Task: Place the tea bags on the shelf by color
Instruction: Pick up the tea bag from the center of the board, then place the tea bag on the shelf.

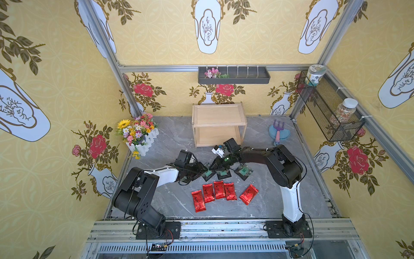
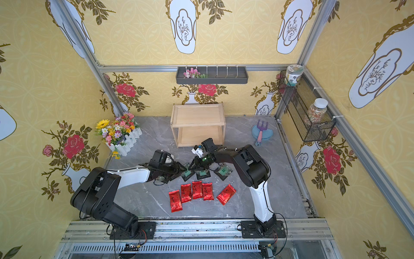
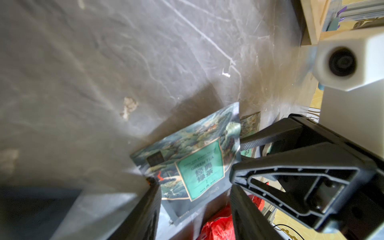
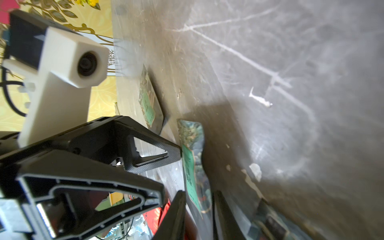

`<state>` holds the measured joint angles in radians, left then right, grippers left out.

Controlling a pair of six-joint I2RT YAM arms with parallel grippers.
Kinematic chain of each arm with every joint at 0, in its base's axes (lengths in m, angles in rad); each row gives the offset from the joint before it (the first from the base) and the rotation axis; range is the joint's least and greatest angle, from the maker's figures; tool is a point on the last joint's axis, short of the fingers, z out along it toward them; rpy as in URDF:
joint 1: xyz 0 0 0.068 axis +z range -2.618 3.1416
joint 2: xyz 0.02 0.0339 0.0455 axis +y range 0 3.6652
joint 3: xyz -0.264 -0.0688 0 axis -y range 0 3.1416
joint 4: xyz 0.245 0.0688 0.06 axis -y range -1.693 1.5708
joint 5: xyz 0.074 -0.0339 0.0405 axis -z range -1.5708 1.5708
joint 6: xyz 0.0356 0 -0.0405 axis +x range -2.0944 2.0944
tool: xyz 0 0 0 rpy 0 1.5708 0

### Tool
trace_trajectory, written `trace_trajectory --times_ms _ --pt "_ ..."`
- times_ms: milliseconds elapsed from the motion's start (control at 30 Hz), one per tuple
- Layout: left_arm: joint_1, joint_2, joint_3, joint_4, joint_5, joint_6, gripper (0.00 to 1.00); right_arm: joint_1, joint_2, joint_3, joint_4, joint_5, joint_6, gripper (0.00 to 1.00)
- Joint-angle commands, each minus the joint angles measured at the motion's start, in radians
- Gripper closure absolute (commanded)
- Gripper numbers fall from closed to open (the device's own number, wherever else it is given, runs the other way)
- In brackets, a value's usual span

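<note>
A black tea bag point(image 3: 199, 166) with a green emblem stands on edge at mid-table, bowed. My left gripper point(image 3: 193, 185) is part open across its width. My right gripper point(image 4: 199, 193) comes from the opposite side and is closing on the same tea bag's point(image 4: 192, 166) flat faces. In a top view both grippers meet at this bag point(image 2: 186, 167). More black tea bags point(image 1: 224, 174) point(image 1: 244, 172) lie flat just right of it. Several red foil tea bags point(image 1: 219, 189) lie in a row nearer the front edge. The wooden shelf point(image 1: 217, 115) stands behind, both tiers bare.
A white planter of flowers point(image 1: 140, 134) stands at the back left. A blue dish with a purple rake point(image 1: 279, 134) sits at the back right. A dark grey wall tray point(image 1: 234, 75) and a black mesh basket point(image 1: 329, 107) with jars hang on the walls.
</note>
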<state>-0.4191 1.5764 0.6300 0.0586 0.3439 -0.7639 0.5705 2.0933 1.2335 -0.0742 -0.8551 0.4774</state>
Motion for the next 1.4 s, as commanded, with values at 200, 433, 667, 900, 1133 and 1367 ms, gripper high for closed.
trace_trajectory --times_ms 200,433,667,900,1133,1367 --pt "-0.001 -0.002 -0.007 -0.031 -0.02 0.011 0.41 -0.013 -0.013 -0.024 0.063 -0.014 0.032 0.86" --pt "0.0 -0.027 -0.003 -0.019 -0.032 0.0 0.41 -0.017 -0.043 -0.053 0.098 0.0 0.061 0.94" --pt "0.001 -0.136 0.015 -0.048 -0.111 -0.017 0.4 -0.027 -0.113 -0.11 0.169 0.012 0.134 1.0" --pt "0.035 -0.296 0.088 -0.152 -0.245 -0.006 0.39 -0.049 -0.272 -0.19 0.279 0.045 0.282 1.0" --pt "0.093 -0.36 0.132 -0.151 -0.291 -0.014 0.38 -0.064 -0.411 -0.17 0.379 0.138 0.441 1.0" --pt "0.107 -0.337 0.191 -0.126 -0.287 -0.01 0.38 -0.074 -0.406 -0.038 0.419 0.21 0.53 1.0"
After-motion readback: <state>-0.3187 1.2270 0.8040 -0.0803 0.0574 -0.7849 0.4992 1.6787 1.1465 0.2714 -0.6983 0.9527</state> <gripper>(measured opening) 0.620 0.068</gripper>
